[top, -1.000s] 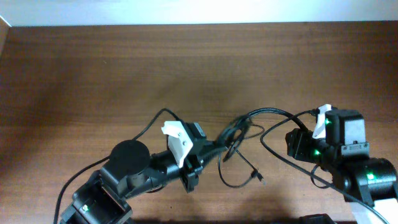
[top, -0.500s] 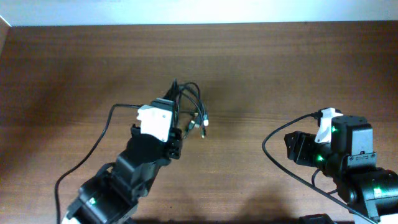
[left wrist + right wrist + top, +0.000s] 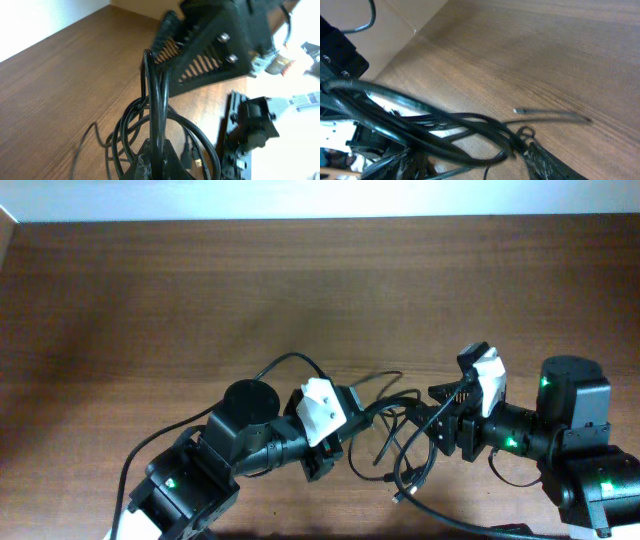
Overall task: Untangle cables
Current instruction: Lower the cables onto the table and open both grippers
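cables (image 3: 392,402): a few thin black cords bunched mid-table between the two arms, toward the near side. Part of the bunch is lifted and the slack loops hang above the table (image 3: 200,300).
left tool (image 3: 352,418): clenched on the cables. In the left wrist view the strands come straight up out of its fingertips.
right tool (image 3: 432,425): jaws stand apart and the strands run across the gap. They look caught against one finger, but I can't tell if they're hooked or just leaning.
how it'll handle: my guess is super light and floppy, with zero stiffness. The smooth jacket would probably slide through a loose pinch, and the loops look like they'd snag on each other rather than slip free.
where to grab: I'd pick one single strand just outside the knot, or follow a cord back from a plug end (image 3: 518,111) hanging in the air. I wouldn't pinch the plug itself, it's tiny and probably bendable.
risk: pulling the whole bunch apart likely just cinches the knot tighter.
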Controlling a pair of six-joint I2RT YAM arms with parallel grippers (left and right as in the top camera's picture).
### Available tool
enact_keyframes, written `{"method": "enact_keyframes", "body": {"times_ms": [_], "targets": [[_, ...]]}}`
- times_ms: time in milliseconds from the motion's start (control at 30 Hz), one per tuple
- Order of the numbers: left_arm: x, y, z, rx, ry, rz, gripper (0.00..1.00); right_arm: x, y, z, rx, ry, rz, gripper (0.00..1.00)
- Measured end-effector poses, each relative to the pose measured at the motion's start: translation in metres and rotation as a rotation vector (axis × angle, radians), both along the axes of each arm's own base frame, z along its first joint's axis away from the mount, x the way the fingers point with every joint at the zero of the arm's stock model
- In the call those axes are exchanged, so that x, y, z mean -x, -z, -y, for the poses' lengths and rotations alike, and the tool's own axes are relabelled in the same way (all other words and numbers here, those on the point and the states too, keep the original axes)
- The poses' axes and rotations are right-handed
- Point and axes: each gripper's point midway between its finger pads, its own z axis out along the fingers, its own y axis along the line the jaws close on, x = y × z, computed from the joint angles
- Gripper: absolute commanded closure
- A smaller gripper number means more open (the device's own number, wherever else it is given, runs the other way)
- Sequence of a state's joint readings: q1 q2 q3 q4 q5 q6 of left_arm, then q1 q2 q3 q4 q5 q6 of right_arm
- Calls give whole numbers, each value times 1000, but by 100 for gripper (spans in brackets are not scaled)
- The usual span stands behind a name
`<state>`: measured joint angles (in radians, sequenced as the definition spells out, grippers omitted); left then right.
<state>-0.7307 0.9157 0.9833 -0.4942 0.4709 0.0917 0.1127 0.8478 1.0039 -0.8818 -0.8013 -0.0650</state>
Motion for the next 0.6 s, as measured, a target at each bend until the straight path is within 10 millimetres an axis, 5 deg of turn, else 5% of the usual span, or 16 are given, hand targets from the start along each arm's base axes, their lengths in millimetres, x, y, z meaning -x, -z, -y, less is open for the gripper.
{"method": "enact_keyframes", "body": {"times_ms": [200, 367, 400, 533, 600], "targets": [[7, 1, 2, -24, 71, 67, 100, 3, -1, -2, 32, -59, 73, 96], [3, 4, 4, -31, 71, 66, 98, 7, 6, -2, 39, -66, 35, 96], [1, 6, 6, -33, 71, 63, 84, 7, 9, -1, 41, -66, 15, 96], [-4, 15, 11, -54, 76, 46, 72, 7, 23, 0, 53, -63, -71, 96], [-8, 17, 9, -65, 47, 49, 57, 12, 29, 0, 57, -63, -115, 96]]}}
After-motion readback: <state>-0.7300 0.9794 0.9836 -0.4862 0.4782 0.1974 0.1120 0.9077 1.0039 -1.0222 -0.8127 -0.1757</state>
